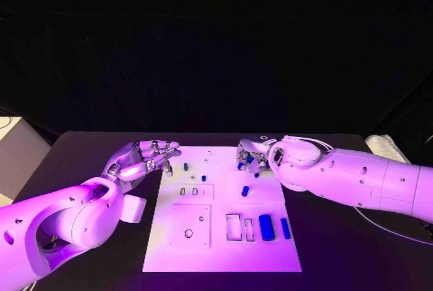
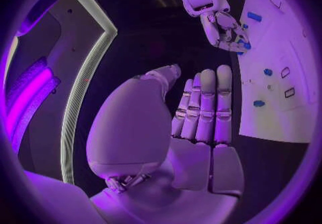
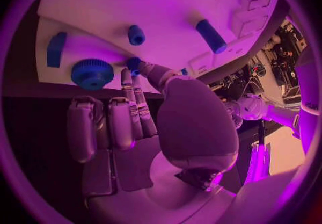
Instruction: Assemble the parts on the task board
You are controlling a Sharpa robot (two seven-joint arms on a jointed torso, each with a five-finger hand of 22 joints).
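Right, start at the near edge of the task board: a thick blue cylinder and a slimmer blue bar lie side by side by the near right corner, long axes running near-to-far, just beside two empty slots, and neither hand is close to them. Further in, a small blue peg sits alone in open white space. Now look at your right hand, well up the board at its right side: the fingertips are down at a cluster of small blue parts there, and the wrist view puts a fingertip against a small blue peg, with a toothed blue wheel just beside. Gripped or merely touched? You cannot tell. Your left hand hovers at the far left edge, fingers nearly straight, holding nothing. The right is nearer; room is tight there.
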